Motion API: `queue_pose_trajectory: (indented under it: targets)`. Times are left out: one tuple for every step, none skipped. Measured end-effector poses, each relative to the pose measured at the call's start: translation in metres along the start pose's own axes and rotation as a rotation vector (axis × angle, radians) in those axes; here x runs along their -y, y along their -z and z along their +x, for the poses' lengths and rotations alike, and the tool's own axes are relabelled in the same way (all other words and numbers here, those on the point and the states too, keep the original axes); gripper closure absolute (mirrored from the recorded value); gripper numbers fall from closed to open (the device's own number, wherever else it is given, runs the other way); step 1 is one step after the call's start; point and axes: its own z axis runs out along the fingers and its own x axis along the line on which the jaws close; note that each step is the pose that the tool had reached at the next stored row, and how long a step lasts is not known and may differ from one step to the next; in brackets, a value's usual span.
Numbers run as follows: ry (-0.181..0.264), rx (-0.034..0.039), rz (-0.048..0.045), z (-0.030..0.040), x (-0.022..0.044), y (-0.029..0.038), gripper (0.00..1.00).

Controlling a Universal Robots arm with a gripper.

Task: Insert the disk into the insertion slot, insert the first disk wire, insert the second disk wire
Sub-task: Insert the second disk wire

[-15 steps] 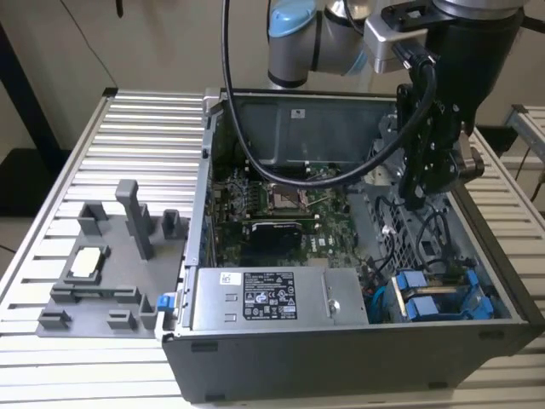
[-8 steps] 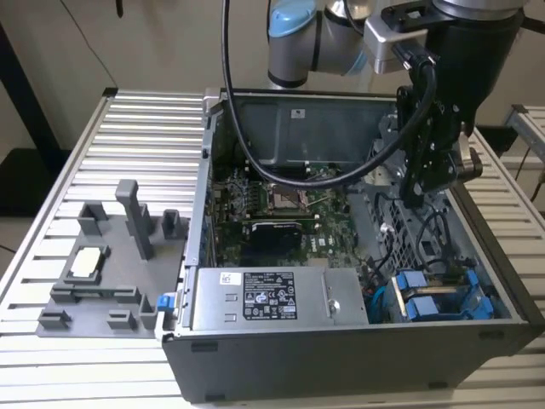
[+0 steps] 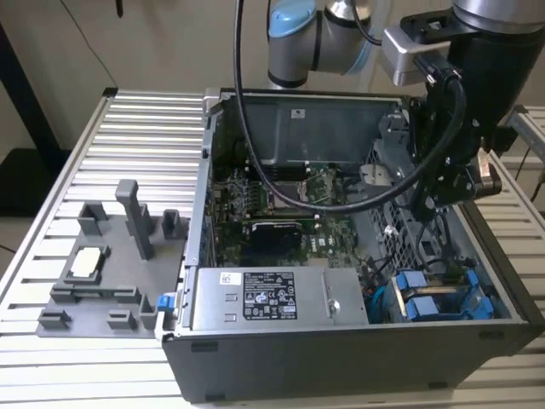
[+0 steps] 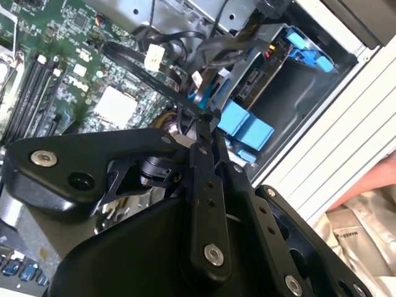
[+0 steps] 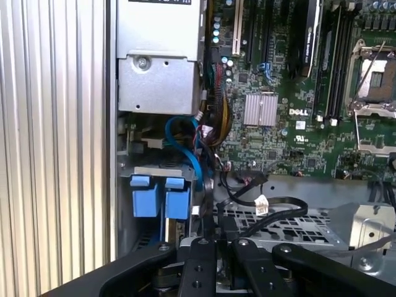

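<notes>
Standing on a ribbed metal worktop (image 3: 128,136), an open computer case (image 3: 341,358) takes up most of the exterior view, its side panel off and its interior exposed. From the top of that view, on its right, the arm (image 3: 498,51) comes down into the case. Along the near wall lies a silver power supply (image 3: 272,298), with a green circuit board (image 3: 281,217) on the case floor behind it. Outside the case, at the exterior view's left, a grey tray (image 3: 102,256) of moulded fixtures sits on the worktop. The insertion slot (image 3: 443,290), a bay of the grey metal cage, occupies the near corner of the case at the exterior view's right, just beside the power supply. Noted in that slot: the disk (image 5: 141,197), with its blue carrier tabs at the mouth of the bay. The gripper (image 4: 207,117) hangs inside the case, near those blue tabs. Its fingers (image 4: 204,185) are drawn close together, pinching a thin black wire (image 5: 207,201) at their tips. Where the wire's far end lies cannot be made out.
</notes>
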Motion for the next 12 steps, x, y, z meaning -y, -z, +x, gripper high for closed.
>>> queue_pose_trajectory:
  targets:
    - [0.000,0.0002,-0.0040,0.0024,0.0018,-0.0005,0.84]
    - [0.000,0.0004,-0.0085,0.0050,0.0037,-0.0010,0.84]
    - [0.000,0.0008,-0.0128,0.0074,0.0055,-0.0015,0.84]
    - [0.000,0.0011,-0.0173,0.0099,0.0072,-0.0021,0.84]
    - [0.001,0.0013,-0.0221,0.0125,0.0089,-0.0026,0.84]
    - [0.001,0.0017,-0.0269,0.0149,0.0104,-0.0032,0.84]
    - [0.001,0.0028,-0.0327,0.0172,0.0117,-0.0041,0.84]
    - [0.001,0.0037,-0.0384,0.0193,0.0130,-0.0048,0.84]
    - [0.001,0.0047,-0.0441,0.0214,0.0142,-0.0055,0.84]
    - [0.001,0.0056,-0.0501,0.0237,0.0156,-0.0062,0.84]
    - [0.001,0.0065,-0.0563,0.0261,0.0170,-0.0070,0.84]
    - [0.001,0.0074,-0.0613,0.0282,0.0182,-0.0078,0.84]
